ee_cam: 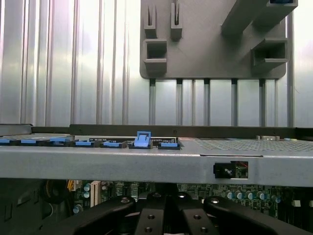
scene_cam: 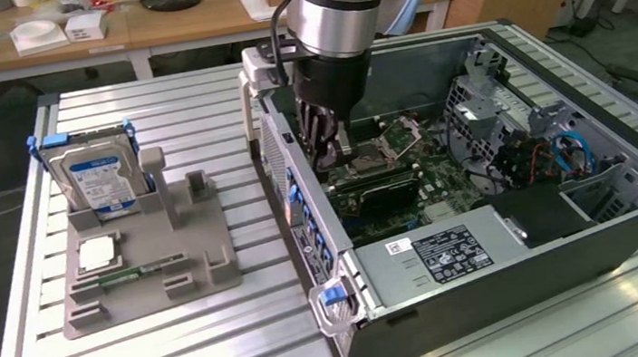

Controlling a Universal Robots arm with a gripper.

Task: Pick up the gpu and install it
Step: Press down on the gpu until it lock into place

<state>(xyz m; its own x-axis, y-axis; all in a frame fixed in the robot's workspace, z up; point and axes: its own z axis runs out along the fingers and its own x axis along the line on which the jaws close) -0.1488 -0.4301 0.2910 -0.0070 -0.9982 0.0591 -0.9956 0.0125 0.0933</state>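
Install step: end effector (scene_cam: 334, 154) fully closed, down inside open grey computer case (scene_cam: 617, 224) over green motherboard (scene_cam: 417, 180); it grips nothing. Seating calls for straight downward pressure.

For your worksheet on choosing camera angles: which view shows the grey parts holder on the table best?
The exterior view: the grey parts holder appears whole, on the table beside the open computer case, with the hard drive standing in it. The wrist view catches just one end of the holder, seen from above, beyond the case wall.
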